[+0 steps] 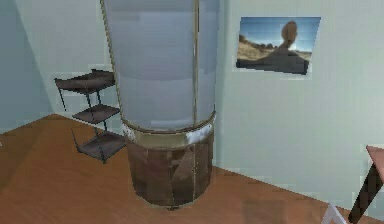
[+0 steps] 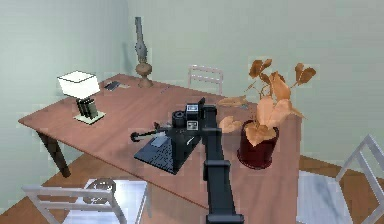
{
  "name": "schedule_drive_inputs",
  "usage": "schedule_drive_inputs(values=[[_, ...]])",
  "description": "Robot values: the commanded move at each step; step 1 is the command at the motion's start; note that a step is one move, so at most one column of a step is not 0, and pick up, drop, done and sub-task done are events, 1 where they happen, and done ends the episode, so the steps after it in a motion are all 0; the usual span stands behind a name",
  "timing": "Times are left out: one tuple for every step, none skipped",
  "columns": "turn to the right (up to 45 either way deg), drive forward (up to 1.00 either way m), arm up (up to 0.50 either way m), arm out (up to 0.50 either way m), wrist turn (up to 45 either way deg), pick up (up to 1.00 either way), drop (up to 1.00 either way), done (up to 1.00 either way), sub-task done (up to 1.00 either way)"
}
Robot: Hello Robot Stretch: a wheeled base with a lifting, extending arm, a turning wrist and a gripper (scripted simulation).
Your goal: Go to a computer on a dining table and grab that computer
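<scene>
Pale green walls and a wooden floor make up the forward view. A tall cylinder [image 1: 160, 90], grey-blue above and brown below, stands at the centre of the frame. A dark shelf rack [image 1: 95, 115] sits to its left against the wall, and a framed landscape picture [image 1: 278, 45] hangs at the upper right. At the right edge is a brown table corner [image 1: 374, 175].

In the arm side view a wooden dining table [image 2: 110, 125] runs from the left of the frame to the lower right. On it are a white-shaded lamp [image 2: 80, 92] at the left, a slim statue [image 2: 143, 50] at the far upper edge, and a potted plant [image 2: 262, 125] with orange-brown leaves right of centre. A white chair [image 2: 207, 75] stands behind the table.

The computer [image 2: 160, 157] is a dark flat slab lying on the tabletop just left of the frame's middle. The arm [image 2: 220, 175] rises from the bottom edge, and the gripper [image 2: 140, 136] reaches leftward from the two white squares [image 2: 184, 119].

The gripper's far end sits right at the computer's upper edge, and the slab spreads from there toward the lower middle of the frame. Whether it is over the computer or touching it cannot be told. Nor can it be told whether it holds anything, because the computer lies on the table behind it.

My judgement is that the grab depends on height above the slab, not on sideways reach.

No writing or label can be read; the squares carry only black marks.
</scene>
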Motion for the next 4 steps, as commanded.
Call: schedule_drive_inputs(values=[[0.0, 0.0, 0.0, 0.0, 30.0, 0.0, 0.0, 0.0, 0.0], [0.0, 0.0, 0.0, 0.0, 0.0, 1.0, 0.0, 0.0, 0.0], [0.0, 0.0, 0.1, 0.0, 0.0, 0.0, 0.0, 0.0, 0.0], [0.0, 0.0, 0.0, 0.0, 0.0, 0.0, 0.0, 1.0, 0.0]])
